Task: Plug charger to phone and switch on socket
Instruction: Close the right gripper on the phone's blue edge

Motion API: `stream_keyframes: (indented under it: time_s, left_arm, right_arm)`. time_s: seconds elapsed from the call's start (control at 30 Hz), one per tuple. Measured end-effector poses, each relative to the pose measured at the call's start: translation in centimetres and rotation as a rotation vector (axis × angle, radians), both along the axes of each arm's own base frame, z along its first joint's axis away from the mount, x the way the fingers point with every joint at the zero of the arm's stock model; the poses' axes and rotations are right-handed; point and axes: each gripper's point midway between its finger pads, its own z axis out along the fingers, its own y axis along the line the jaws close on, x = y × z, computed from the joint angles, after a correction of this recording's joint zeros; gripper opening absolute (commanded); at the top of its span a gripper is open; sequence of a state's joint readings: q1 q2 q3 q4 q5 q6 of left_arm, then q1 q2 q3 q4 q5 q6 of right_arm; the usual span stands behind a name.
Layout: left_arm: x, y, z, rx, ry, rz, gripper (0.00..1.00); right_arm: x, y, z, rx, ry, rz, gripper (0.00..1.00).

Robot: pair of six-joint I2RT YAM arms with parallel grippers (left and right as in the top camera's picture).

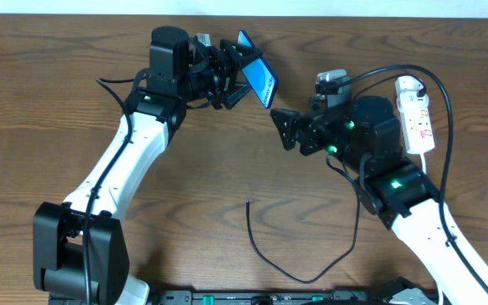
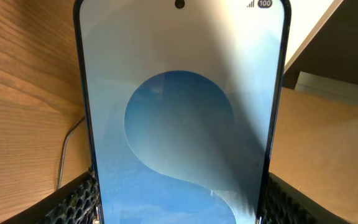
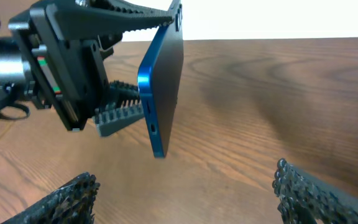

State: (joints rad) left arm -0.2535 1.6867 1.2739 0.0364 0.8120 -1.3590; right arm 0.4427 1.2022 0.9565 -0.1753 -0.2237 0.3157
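On the left of the table, the left gripper is clamped on the phone and holds it off the wood, tilted, with the blue screen facing up and to the left. The left wrist view is filled by that screen. Its lower end is cut off, and only the ribbed finger pads show at the bottom corners. In the right wrist view the phone appears edge-on, with its screen hidden. Near the table's middle the charger lies loose. Its thin tip points away from the robot, the cable loops toward the near edge, and its other end disappears under the right arm. The right gripper hovers just right of the phone, jaws spread wide with nothing between them. At the far right lies the socket, partly covered by the right arm. The state of its red switches cannot be made out.
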Motion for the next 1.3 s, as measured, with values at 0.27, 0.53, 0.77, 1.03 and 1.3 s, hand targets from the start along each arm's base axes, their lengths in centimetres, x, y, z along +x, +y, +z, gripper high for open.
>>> stream_keyframes:
  time_s: [0.27,0.53,0.77,1.03,1.3]
  left_arm:
    - [0.1,0.0,0.1,-0.003,-0.001,0.005,0.07]
    - [0.2,0.0,0.2,-0.014,0.01,0.016,0.08]
    - [0.3,0.1,0.2,-0.014,0.013,0.02,0.07]
    - [0.1,-0.1,0.2,-0.014,0.012,0.015,0.07]
    - [-0.3,-0.9,0.2,-0.014,0.012,-0.002,0.07]
  right_arm:
    - [0.6,1.6,-0.6,0.02,0.001,0.02,0.95]
    - [1.2,2.1,0.3,0.044,-0.041,0.021,0.97]
    - [2.8,2.9,-1.9,0.033,-0.018,0.022,0.99]
    - [3.4,3.4,-1.0,0.063,-0.062,0.028,0.97]
    - [3.6,3.5,-0.6,0.074,-0.078,0.027,0.91]
